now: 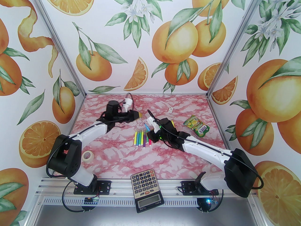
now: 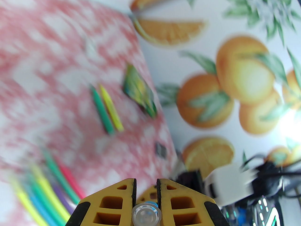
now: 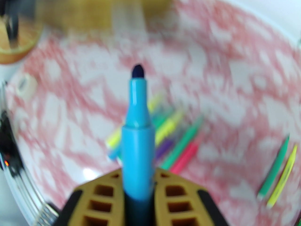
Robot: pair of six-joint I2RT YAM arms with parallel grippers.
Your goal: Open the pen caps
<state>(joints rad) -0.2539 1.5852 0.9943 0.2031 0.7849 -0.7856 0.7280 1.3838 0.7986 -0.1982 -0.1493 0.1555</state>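
Observation:
My right gripper [image 3: 138, 172] is shut on a blue pen [image 3: 137, 135] that stands up between its fingers, its dark felt tip [image 3: 138, 70] bare. In the top view this pen [image 1: 147, 127] pokes out toward my left gripper [image 1: 139, 114], a short gap apart. The left gripper [image 2: 145, 181] is shut on a small round blue-and-clear pen cap [image 2: 146, 214]. Several capped pens [image 1: 142, 138] lie side by side mid-table, yellow, green, blue, purple and pink. A green pen [image 3: 275, 166] and a yellow pen [image 3: 283, 178] lie apart to the right.
A green-yellow snack pouch [image 1: 197, 125] lies right of the right wrist. A tape roll [image 1: 87, 155] sits by the left arm, and a calculator [image 1: 147, 189] rests at the near edge. A small white tag [image 1: 169, 109] lies toward the back.

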